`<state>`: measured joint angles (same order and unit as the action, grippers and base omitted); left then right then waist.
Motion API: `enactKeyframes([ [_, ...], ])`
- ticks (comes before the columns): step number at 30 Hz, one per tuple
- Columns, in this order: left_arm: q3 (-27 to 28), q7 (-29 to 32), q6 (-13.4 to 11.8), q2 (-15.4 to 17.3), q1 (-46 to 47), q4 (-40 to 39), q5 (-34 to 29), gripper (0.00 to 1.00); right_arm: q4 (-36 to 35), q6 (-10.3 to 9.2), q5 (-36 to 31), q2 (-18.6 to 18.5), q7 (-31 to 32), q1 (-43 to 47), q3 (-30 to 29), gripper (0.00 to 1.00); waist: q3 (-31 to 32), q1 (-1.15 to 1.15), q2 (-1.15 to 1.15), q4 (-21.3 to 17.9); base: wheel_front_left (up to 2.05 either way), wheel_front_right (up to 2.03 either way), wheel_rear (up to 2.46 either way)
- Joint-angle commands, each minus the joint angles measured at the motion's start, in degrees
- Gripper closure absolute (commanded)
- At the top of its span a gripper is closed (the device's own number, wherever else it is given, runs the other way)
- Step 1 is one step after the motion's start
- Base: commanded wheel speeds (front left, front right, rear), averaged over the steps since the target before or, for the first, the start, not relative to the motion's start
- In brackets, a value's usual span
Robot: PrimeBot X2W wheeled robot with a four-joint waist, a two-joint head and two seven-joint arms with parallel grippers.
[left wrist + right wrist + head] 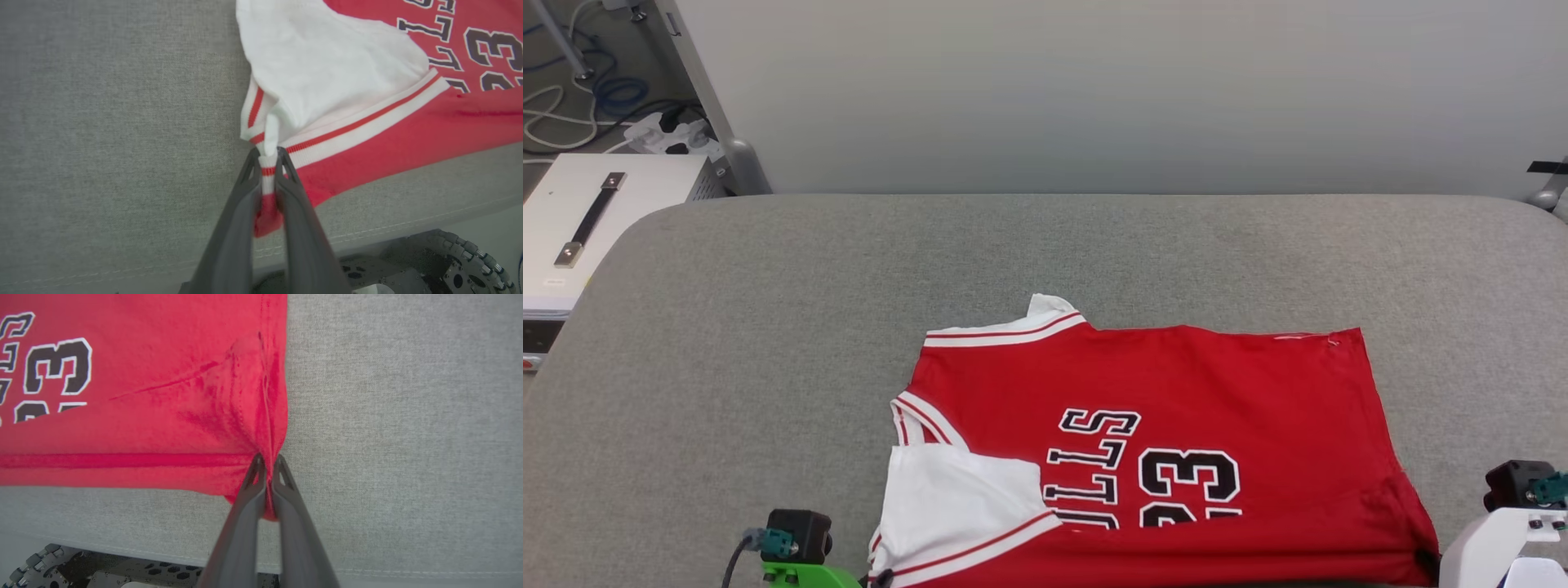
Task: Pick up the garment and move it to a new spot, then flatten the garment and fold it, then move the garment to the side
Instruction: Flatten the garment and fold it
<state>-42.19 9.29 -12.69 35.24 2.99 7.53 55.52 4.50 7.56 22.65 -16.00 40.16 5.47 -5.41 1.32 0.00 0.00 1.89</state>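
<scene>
Slippage is our first worry. The left claw (267,157) is closed on a bunched corner of the garment (1160,408), where the striped trim (367,118) meets red cloth, and the right claw (268,459) is pinched shut on the opposite near corner. Both bites look narrow and the fabric is thin, so we judge a quick lift or an uneven pull could tug a corner free.

The garment lies flat on the grey counter (768,327), right of centre, with its near hem close to the counter's near edge. If we drag it toward us it may slide over that edge, toward the wheeled base (461,261) below. A flap showing the white inside (956,498) lies loosely folded over the chest, and a lift could flop it open or crumple it. Creases already fan out from the right claw's pinch. If the two arms travel unevenly, the cloth will skew and the fold line will wander.

As for writing, black letters outlined in white run across the chest (1094,465). We read "LLS" with part of a "U" before it, and the fold hides the rest. Beside the letters is the number "23" (1188,475), with the "2" partly hidden. We see no maker's label.
</scene>
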Motion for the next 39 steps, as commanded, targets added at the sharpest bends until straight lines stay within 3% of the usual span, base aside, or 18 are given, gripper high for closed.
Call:
enactKeyframes([
  [1,-0.1,-0.6,0.6,-0.6,-0.3,1.5,-0.2,1.0,0.8,-0.08,-0.5,0.4,-0.2,0.6,-0.2,1.0,-0.2,0.0,0.0,-0.1,0.0,0.0,0.0],
  [12,-2.0,-2.3,4.3,-3.6,3.5,9.8,-2.0,1.0,5.4,-0.08,-0.7,1.2,-1.9,-0.3,1.4,1.0,-2.5,0.0,0.0,-0.3,0.0,0.0,0.0],
  [13,-2.1,-2.3,4.4,-3.7,3.8,10.3,-2.1,0.85,5.8,-0.08,-0.6,1.2,-2.1,-0.5,1.5,1.0,-2.6,0.0,0.0,-0.3,0.0,0.0,0.0],
  [14,-2.1,-2.3,4.5,-3.8,4.0,10.7,-2.2,0.13,6.0,-0.08,-0.6,1.3,-2.3,-0.7,1.6,1.0,-2.7,0.0,0.0,-0.3,0.0,0.0,0.0],
  [15,-2.2,-2.5,4.5,-3.9,4.2,11.1,-2.4,0.0,6.4,-0.08,-0.6,1.3,-2.5,-0.9,1.8,1.0,-2.8,0.0,0.0,-0.3,0.0,0.0,0.0],
  [16,-2.2,-2.6,4.6,-4.0,4.4,11.5,-2.4,0.0,6.5,-0.08,-0.5,1.4,-2.8,-1.1,1.9,0.93,-2.8,0.0,0.0,-0.3,0.0,0.0,0.0],
  [17,-2.2,-2.6,4.6,-4.1,4.5,11.8,-2.4,0.0,6.6,-0.08,-0.4,1.4,-3.4,-1.3,2.0,0.73,-2.7,0.0,0.0,-0.3,0.0,0.0,0.0],
  [18,-2.2,-2.7,4.6,-4.1,4.6,11.9,-2.4,0.0,6.8,-0.08,-0.3,1.5,-3.7,-1.5,2.1,0.0,-2.6,0.0,0.0,-0.3,0.0,0.0,0.0],
  [26,-0.2,-7.6,3.8,-3.1,5.2,9.6,-3.5,0.0,3.6,-0.08,0.7,0.4,-8.4,-2.6,1.9,0.0,-0.4,0.0,0.0,-0.7,0.0,0.0,0.0],
  [33,2.4,-15.3,2.6,-2.1,6.5,1.9,-6.4,0.0,-3.2,-0.08,1.4,1.3,-20.6,-4.0,-0.1,0.0,-0.2,0.0,0.0,-2.1,0.0,0.0,0.0],
  [39,2.5,-12.8,3.5,-0.7,11.3,-0.2,-7.4,0.0,-5.7,-0.08,1.2,1.5,-28.3,-5.7,0.9,0.0,-3.7,0.0,0.0,-4.3,0.0,0.0,0.0],
])
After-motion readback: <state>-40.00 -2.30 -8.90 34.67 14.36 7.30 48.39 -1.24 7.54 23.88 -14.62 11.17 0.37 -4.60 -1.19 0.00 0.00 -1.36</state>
